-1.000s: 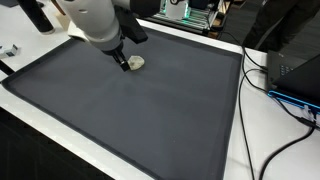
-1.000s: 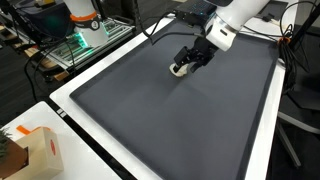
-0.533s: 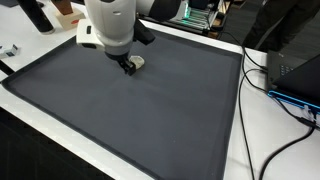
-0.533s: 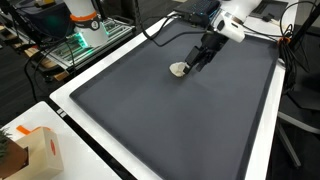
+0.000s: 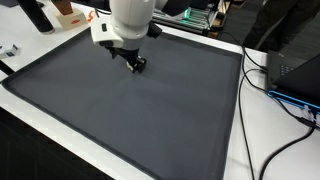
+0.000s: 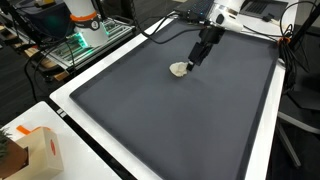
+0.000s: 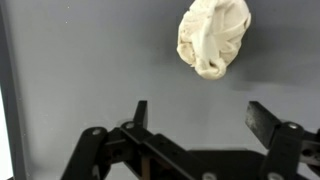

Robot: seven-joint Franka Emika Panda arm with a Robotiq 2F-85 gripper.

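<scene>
Your tool (image 7: pixel 200 115) stands wide, with nothing between the jaws. The crumpled white lump (image 7: pixel 213 38) lies on the dark mat (image 7: pixel 90 60), just ahead of the fingertips and apart from them in the wrist view. In an exterior view the tool (image 6: pixel 196 62) hangs just beside the lump (image 6: pixel 180 69), on the mat's far half. The mat covers the white bench (image 6: pixel 98 68).

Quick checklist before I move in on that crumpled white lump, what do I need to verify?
1. Jaws of the gripper open: ok.
2. Nothing held in them: ok.
3. The crumpled white lump lies loose on the dark mat: ok.
4. Lump inside the jaws: not ok; in the wrist view it lies beyond them.
5. Clearance between jaws and mat: cannot tell.
</scene>
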